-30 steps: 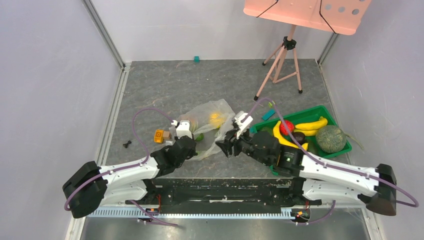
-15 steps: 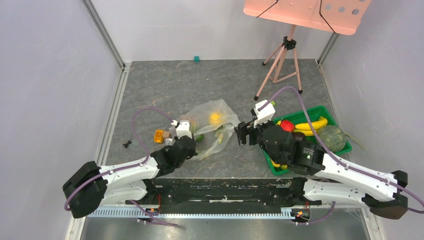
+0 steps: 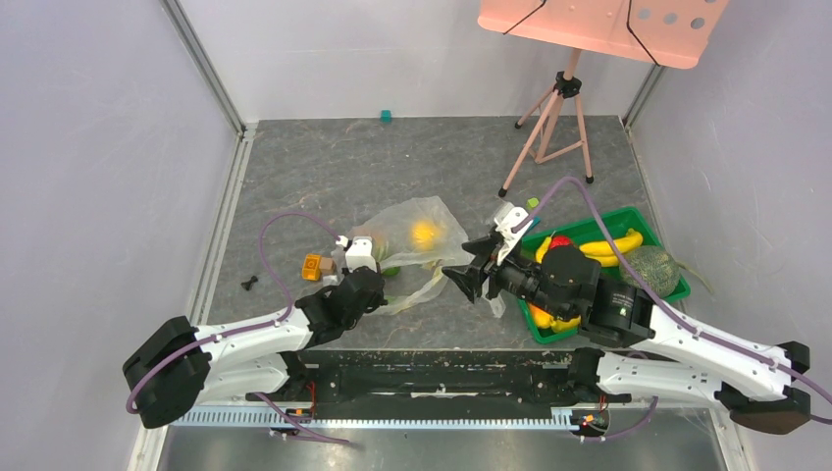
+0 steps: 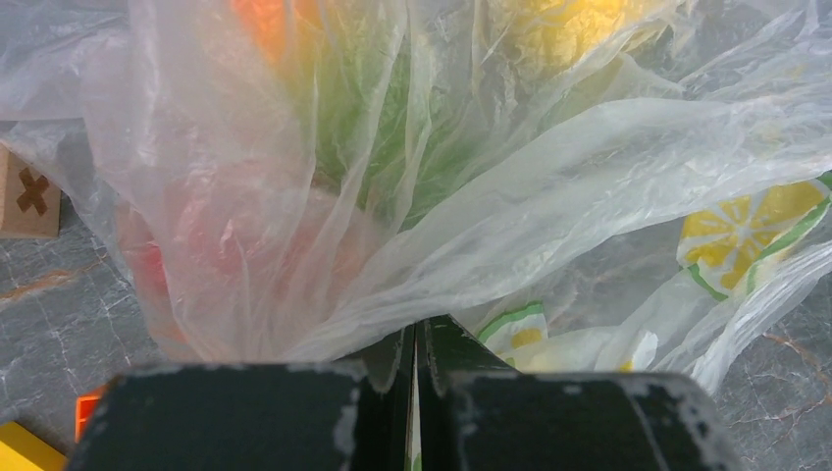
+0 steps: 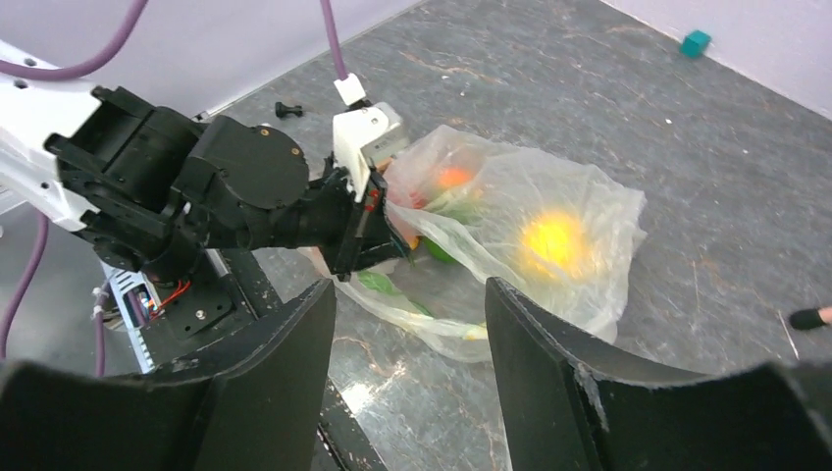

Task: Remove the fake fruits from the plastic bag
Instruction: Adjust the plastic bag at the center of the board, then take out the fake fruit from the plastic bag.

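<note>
Now, left gripper (image 4: 416, 339): pinched shut on a fold of the plastic bag (image 3: 417, 235), likely anchoring it.
Right gripper (image 5: 407, 314): jaws apart, empty, facing the bag, seemingly ready to reach in.
Fake fruits (image 5: 551, 238): several inside the bag; others lie in the green tray (image 3: 598, 220).

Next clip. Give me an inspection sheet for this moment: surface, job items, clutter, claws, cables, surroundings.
Surface: grey marbled table.
Job's things: plastic bag lies crumpled mid-table with fake fruits inside; bananas and a melon sit in the green tray.
Clutter: orange block left of the bag, teal block by the far wall, small black bolt.
Claws: left claw shut on the plastic bag's edge; right claw open, empty, facing the bag.
Cables: purple cables loop above both arms; no snag seen.
Surroundings: pale walls; tripod carrying a pink perforated board.
</note>
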`<control>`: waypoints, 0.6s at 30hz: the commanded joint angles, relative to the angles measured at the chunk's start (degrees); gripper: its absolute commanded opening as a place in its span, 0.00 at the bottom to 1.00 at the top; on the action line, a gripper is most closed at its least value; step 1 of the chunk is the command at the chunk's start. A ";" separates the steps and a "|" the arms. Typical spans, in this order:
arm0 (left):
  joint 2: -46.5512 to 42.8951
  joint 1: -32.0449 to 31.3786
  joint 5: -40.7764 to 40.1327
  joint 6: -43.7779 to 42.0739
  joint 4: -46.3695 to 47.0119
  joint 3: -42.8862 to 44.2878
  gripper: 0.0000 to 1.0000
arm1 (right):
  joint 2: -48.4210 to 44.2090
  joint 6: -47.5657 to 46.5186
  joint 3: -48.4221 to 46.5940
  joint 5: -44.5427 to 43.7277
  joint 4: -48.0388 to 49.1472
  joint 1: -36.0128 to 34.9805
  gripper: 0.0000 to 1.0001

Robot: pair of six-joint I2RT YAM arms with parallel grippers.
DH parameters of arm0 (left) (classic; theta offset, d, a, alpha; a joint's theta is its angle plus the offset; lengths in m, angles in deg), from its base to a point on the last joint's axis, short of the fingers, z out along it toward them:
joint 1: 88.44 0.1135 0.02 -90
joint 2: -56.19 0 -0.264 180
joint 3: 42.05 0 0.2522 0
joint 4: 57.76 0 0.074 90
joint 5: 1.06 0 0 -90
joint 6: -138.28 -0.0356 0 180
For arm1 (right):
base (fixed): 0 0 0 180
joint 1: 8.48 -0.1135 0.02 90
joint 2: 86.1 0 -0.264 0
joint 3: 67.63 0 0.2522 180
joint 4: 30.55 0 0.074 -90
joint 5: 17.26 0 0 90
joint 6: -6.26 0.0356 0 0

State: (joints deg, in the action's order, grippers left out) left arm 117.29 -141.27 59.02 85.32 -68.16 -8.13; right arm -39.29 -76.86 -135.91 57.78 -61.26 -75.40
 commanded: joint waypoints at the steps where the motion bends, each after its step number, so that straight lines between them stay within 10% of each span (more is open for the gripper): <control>1: -0.34 -0.07 -2.09 0.36 1.39 0.31 0.02 | 2.98 -2.01 -1.32 2.52 4.15 -0.07 0.61; 18: -6.12 -0.03 -4.32 -1.27 -1.75 0.41 0.02 | 38.30 2.22 0.03 3.86 21.45 0.83 0.44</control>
State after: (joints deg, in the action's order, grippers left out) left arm 112.46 -141.27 57.47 85.25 -69.30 -8.13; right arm -4.41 -76.06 -134.64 59.92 -47.40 -75.27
